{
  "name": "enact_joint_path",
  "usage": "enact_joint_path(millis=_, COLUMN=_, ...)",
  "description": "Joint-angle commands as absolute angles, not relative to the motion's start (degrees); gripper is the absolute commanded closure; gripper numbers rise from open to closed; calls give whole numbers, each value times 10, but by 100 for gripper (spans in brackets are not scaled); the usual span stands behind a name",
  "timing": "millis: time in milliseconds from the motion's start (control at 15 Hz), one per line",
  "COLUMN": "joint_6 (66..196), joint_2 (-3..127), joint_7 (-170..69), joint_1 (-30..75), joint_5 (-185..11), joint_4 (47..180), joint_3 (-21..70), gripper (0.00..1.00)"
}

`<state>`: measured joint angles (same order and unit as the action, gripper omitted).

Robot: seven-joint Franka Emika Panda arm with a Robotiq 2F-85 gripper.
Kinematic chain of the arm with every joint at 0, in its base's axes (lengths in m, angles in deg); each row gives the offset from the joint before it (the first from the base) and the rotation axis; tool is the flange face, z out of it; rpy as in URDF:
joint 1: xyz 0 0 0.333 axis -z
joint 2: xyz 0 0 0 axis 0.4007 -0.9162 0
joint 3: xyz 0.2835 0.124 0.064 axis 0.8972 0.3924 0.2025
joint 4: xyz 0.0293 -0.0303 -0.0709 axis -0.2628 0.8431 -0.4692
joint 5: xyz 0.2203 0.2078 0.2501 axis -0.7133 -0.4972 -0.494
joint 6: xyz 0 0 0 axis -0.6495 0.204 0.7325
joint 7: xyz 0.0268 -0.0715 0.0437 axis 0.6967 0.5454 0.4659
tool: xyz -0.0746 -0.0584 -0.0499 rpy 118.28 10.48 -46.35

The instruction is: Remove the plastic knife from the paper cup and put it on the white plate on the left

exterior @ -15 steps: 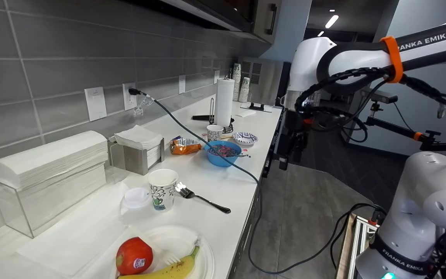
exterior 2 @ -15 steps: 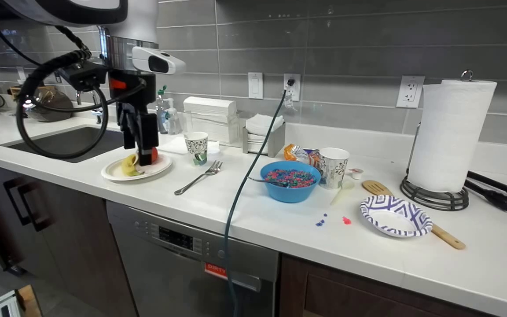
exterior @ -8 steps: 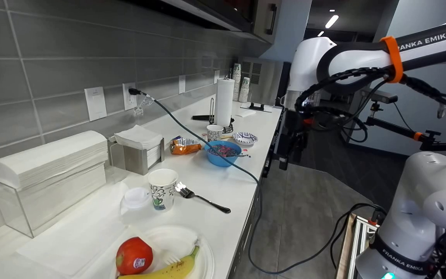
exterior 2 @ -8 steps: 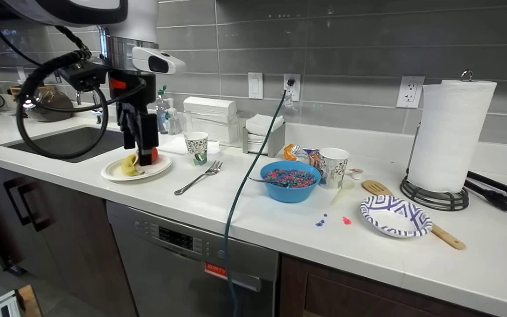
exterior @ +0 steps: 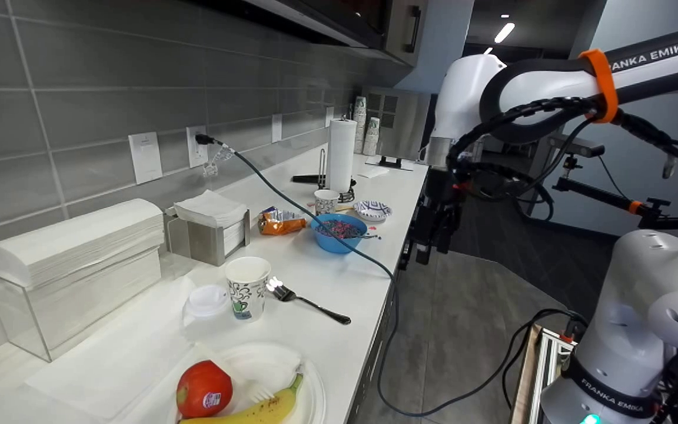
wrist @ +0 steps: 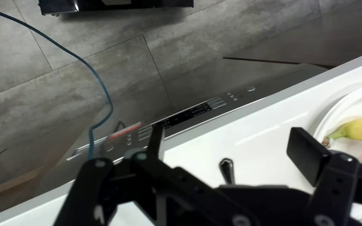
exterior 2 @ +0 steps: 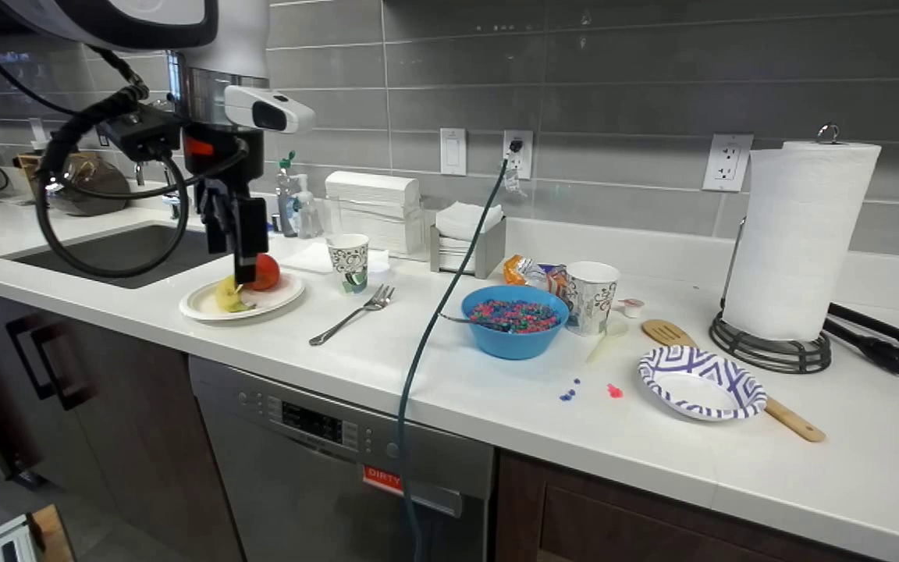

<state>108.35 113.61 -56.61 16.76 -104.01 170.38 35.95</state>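
Note:
The white plate (exterior 2: 204,309) lies at the left of the counter with a banana (exterior 2: 231,295), a red fruit (exterior 2: 265,272) and a white plastic fork (exterior: 259,391). A patterned paper cup (exterior 2: 350,264) stands upright beside the plate, also in an exterior view (exterior: 248,288). A similar paper cup (exterior 2: 591,300) stands behind the blue bowl. No plastic knife shows in either cup; it is hidden or out of view. My gripper (wrist: 229,142) is open and empty, high above the counter's front edge. In an exterior view the gripper (exterior 2: 232,261) overlaps the plate.
A metal fork (exterior 2: 352,315) lies by the cup. A cable (exterior 2: 449,297) crosses the counter past the blue bowl (exterior 2: 515,343). A patterned bowl (exterior 2: 701,384), wooden spatula (exterior 2: 793,420), paper towel roll (exterior 2: 804,242) and napkin holders (exterior 2: 469,242) stand along the counter.
My gripper has shifted slightly left in both exterior views, and a little up in one; more of the red fruit shows behind it. The objects on the counter have not moved.

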Motion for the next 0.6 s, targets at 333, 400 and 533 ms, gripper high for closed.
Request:
enact_joint_path(millis=333, joint_6=1368, joint_2=1032, joint_7=-631, joint_1=115, joint_5=-1065, joint_4=1646, joint_3=468, gripper=0)
enact_joint_path(millis=400, joint_6=1398, joint_2=1015, joint_7=-636, joint_1=115, joint_5=-1056, joint_4=1635, joint_3=475, gripper=0)
enact_joint_path(millis=533, joint_6=1452, joint_2=979, joint_7=-647, joint_1=126, joint_5=-1022, joint_4=1612, joint_3=490, gripper=0)
